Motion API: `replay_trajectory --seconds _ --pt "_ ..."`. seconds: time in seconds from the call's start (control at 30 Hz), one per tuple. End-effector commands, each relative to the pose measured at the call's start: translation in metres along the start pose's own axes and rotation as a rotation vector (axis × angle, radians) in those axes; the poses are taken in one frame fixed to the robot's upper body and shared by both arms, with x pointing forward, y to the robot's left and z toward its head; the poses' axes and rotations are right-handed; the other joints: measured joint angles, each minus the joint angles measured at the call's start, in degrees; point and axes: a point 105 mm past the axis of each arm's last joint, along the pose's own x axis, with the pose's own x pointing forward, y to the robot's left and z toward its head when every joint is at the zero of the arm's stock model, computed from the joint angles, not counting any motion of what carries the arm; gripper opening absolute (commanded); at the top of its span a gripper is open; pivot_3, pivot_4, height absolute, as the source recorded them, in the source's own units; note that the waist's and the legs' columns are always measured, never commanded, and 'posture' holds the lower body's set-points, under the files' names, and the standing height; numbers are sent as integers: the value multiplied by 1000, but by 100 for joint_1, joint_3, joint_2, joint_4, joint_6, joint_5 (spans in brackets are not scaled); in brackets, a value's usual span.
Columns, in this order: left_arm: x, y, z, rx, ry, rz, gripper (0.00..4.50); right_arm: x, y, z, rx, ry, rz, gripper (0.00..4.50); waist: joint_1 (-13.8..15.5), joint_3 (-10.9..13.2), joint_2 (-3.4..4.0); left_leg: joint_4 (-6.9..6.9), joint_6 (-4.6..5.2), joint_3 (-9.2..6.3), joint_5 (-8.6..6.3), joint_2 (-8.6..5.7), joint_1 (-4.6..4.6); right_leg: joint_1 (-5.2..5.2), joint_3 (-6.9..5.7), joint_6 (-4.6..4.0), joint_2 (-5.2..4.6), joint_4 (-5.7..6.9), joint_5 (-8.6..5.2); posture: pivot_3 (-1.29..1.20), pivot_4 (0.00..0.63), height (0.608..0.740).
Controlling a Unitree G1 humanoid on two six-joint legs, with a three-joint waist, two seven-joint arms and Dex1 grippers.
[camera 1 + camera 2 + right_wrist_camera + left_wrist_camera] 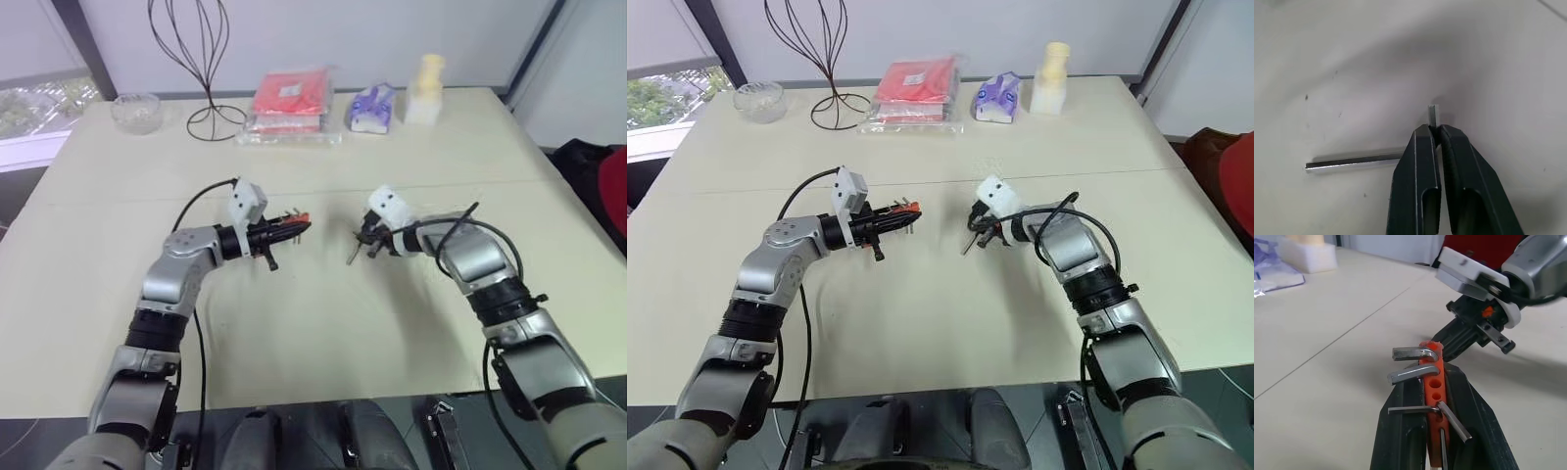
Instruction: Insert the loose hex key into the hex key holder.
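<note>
- Left gripper (294, 227): jaws pinch the hex key holder (1433, 382), held above the worktop (313, 343); its small free holes leave little room for error.
- Right gripper (1436, 131): jaws pinch the loose hex key (1354, 161) by its bend; that narrow hold could let it swivel.
- Whether the key is lifted clear is hard to tell.

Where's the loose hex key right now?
The hex key is pinched near its bend in the right gripper, above mid-table, its long leg sticking out sideways. The holder sits opposite, in the left gripper.
</note>
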Motion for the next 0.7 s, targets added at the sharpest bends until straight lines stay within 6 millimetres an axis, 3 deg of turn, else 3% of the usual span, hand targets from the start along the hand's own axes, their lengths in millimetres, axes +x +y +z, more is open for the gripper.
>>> replay_trajectory --seconds 0.03,0.17,0.23,0.3,0.43,0.53,0.7 --pt "-1 3 10 37 -27 5 0 2 1 1 -144 -49 -21 36 4 0 -1 0 0 0 0 0 0 1 0 0 0 0 0 0 150 740" --pt "0 4 9 40 -23 5 0 -8 1 35 -454 -233 -34 36 1 2 0 0 0 3 0 -1 -1 -2 1 0 -1 -1 0 0 150 740" --pt "2 5 9 42 -18 -3 0 -21 19 51 -793 -312 78 36 -2 6 2 -1 -1 3 0 -1 -2 -4 0 0 -1 -1 0 0 150 740" --pt "3 5 9 43 -17 -7 0 -26 27 52 -994 -317 152 36 -11 7 0 -2 -1 6 0 -3 -5 -7 0 1 -2 -3 0 0 150 740" --pt "6 6 9 42 -18 -10 0 -26 26 45 -1153 -266 235 36 -25 7 -1 1 -3 4 2 -1 -3 -3 -1 1 0 -4 0 0 150 740" --pt "8 3 7 39 -20 -13 0 -19 22 41 -1057 -238 279 929 -20 7 -1 1 -9 4 5 0 -3 -1 -1 1 -2 -5 0 0 150 740" --pt "6 2 5 34 -24 0 0 -8 11 29 -857 -163 264 3415 -20 7 -1 1 -28 4 16 1 -3 -2 0 1 -4 -4 0 0 150 740"
